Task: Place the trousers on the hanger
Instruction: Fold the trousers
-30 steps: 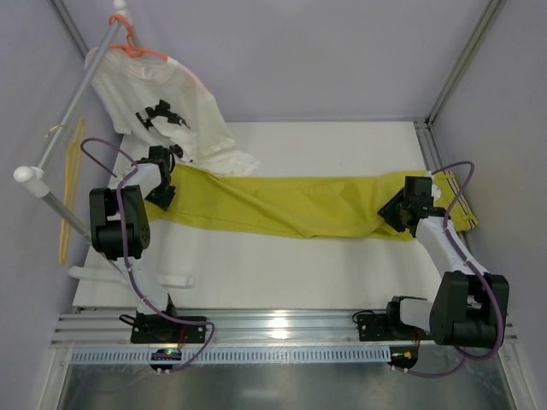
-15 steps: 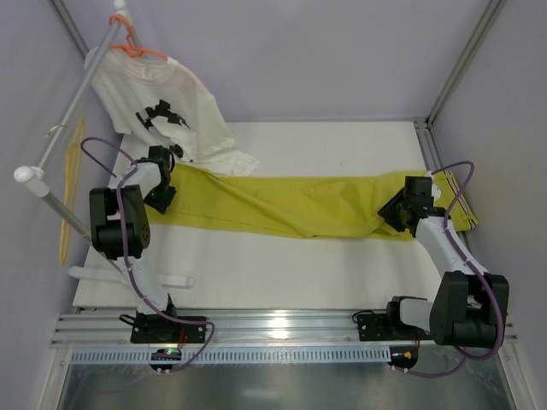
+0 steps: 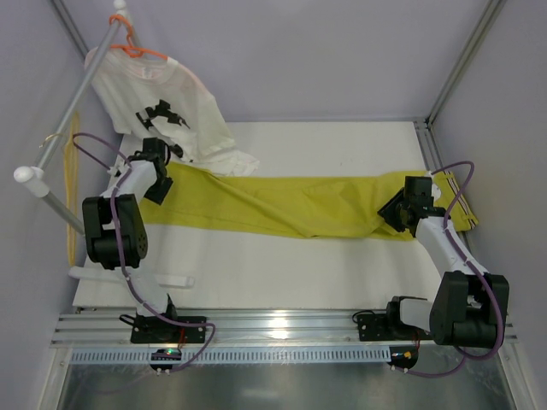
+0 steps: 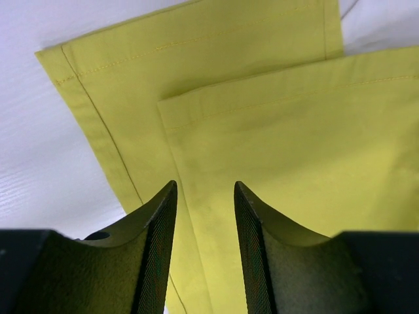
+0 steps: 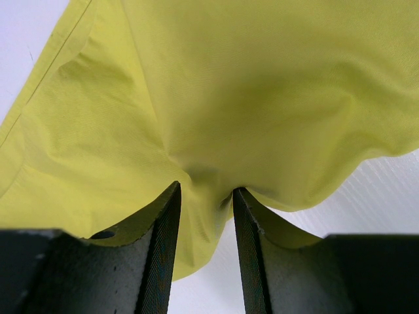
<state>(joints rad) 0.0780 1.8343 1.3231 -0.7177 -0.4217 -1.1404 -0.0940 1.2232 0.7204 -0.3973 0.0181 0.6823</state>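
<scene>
While the trousers (image 3: 291, 205) lie stretched flat across the white bench (image 3: 342, 273), the left pincer (image 4: 205, 186) hangs just above their cuff hems with its fingers parted, holding nothing. At the other end, the right pincer (image 5: 206, 186) is parted over a puckered fold of the yellow-green cloth. Beyond the bench's left edge, the yellow hanger (image 3: 71, 196) hangs from the rail (image 3: 68, 102), apart from the trousers.

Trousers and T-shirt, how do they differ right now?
The trousers are plain yellow-green; the T-shirt is white with black print. The trousers lie stretched flat across the table; the T-shirt hangs from an orange hanger on the rail. The right gripper is parted over a fold of the trousers; no gripper holds the T-shirt. Both are cloth garments.
</scene>
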